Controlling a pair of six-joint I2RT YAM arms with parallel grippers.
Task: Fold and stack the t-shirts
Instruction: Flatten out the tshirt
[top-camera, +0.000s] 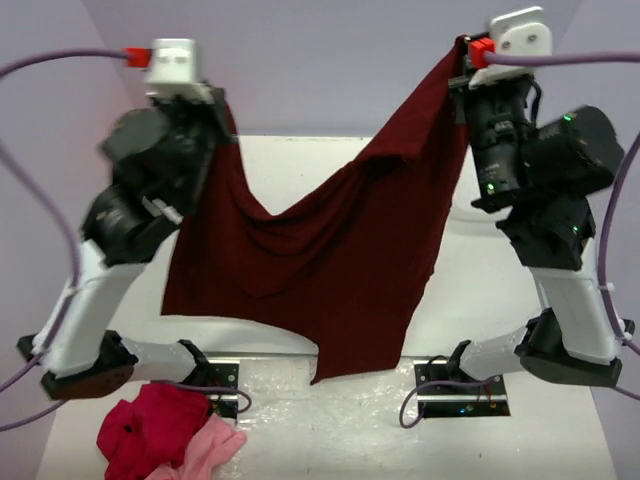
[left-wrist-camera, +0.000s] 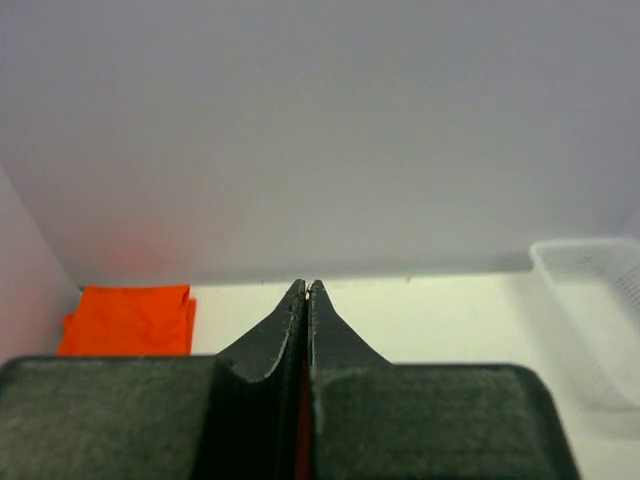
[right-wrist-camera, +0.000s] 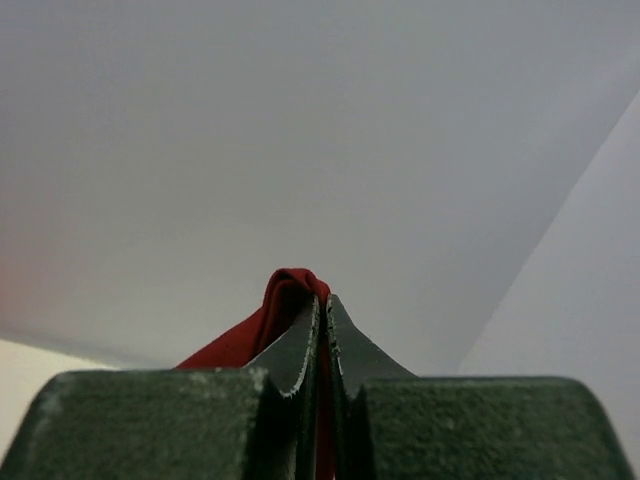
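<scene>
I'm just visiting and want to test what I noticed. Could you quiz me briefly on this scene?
1. True or false: the maroon t-shirt is already folded.
2. Where is the orange t-shirt? A) lying on the table; B) held in the air; C) under the maroon one.
3. Fill in: near the base of the left arm, a crimson garment touches a ___ one.
Key: 1 false, it hangs between the left claw and right claw; 2 A; 3 pink, the pink garment.

The large t-shirt (top-camera: 330, 260) hangs above the table's (top-camera: 290, 160) middle; two bunched garments (top-camera: 165, 432) lie at the near-left corner.
</scene>
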